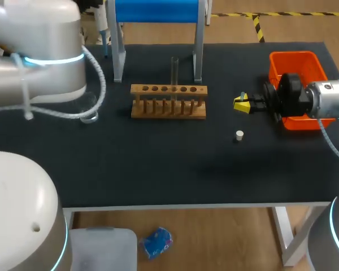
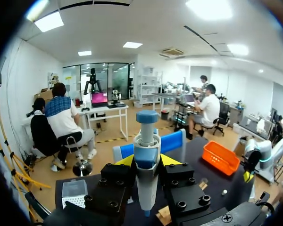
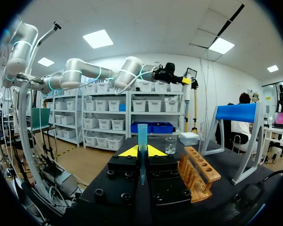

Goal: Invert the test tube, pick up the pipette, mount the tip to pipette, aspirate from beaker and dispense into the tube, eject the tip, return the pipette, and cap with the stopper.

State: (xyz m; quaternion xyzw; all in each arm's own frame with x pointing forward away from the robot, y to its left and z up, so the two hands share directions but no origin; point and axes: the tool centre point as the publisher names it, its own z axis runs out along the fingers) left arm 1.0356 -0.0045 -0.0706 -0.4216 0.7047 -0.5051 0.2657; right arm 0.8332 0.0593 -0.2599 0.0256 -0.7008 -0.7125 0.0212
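Pipette (image 2: 146,141): white plastic barrel w/ blue collar and round blue plunger knob; it stands upright, clamped from both sides between the left fingers (image 2: 126,160), whose bodies are black and blocky w/ yellow tips showing behind the barrel. Left arm (image 3: 85,70) has smooth white rounded links w/ cyan light rings; in the right wrist view it is held high over the tabletop (image 1: 158,164), roughly level, w/ the pipette hanging vertical at its end.

Pipette tip (image 3: 142,141) is a translucent teal tapered cone, wide end up; the right fingers (image 3: 127,151) are closed narrow on it, pinching it from two sides. Right arm (image 1: 322,99) comes in from the right w/ wrist level and low over the matte black tabletop, just in front of an orange plastic bin (image 1: 296,62).

Wooden rack (image 1: 168,101) w/ a row of round holes sits mid-tabletop; a clear glass test tube (image 1: 174,70) stands upright in it; can't tell which end is up. Small white stopper (image 1: 239,135) lies alone on the tabletop near the right fingers, apart from the rack. Clear beaker (image 3: 170,145) sits left of the rack. Blue-topped stand (image 1: 158,10) on metal legs is behind the rack. Clear box (image 2: 75,190) w/ a grid inside sits near a tabletop corner.
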